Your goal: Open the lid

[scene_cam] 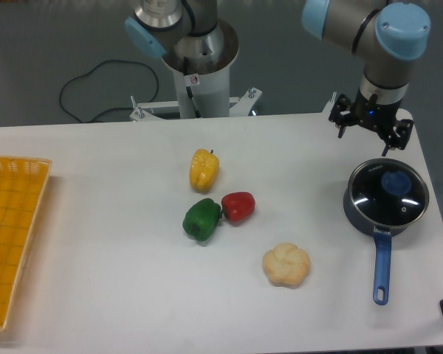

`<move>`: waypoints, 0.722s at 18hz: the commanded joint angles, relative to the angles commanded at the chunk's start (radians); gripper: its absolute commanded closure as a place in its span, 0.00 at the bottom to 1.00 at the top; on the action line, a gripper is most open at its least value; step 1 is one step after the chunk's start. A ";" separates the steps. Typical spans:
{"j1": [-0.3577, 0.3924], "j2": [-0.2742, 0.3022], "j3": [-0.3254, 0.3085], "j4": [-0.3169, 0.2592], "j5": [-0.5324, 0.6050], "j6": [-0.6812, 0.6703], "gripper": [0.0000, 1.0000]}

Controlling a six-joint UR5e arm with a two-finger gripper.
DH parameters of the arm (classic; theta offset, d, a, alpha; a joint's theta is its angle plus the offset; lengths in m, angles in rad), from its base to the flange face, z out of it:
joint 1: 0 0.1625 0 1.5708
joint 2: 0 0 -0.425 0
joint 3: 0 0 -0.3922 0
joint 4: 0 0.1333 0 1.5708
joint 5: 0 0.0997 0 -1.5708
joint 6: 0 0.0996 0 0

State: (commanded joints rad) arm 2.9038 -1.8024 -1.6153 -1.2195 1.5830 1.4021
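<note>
The glass lid (387, 195) with its metal rim and blue knob (393, 183) rests flat on the dark saucepan (354, 210) at the right side of the table. The pan's blue handle (382, 269) points toward the front edge. My gripper (373, 131) hangs just behind the pan, above its far rim. Its black fingers (342, 122) are spread apart with nothing between them, so it is open and not touching the lid.
A yellow pepper (204, 169), a green pepper (201, 219) and a red pepper (238, 206) lie mid-table. A bread roll (286, 265) sits in front of them. A yellow basket (11, 236) stands at the left edge. The arm's base (201, 74) rises at the back.
</note>
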 joint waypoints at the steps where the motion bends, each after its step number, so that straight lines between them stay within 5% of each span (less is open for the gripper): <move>1: 0.002 0.000 0.000 0.000 0.002 0.002 0.00; 13: 0.000 0.006 0.015 0.003 -0.005 -0.076 0.00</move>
State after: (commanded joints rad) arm 2.9038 -1.7963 -1.6000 -1.2164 1.5785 1.3257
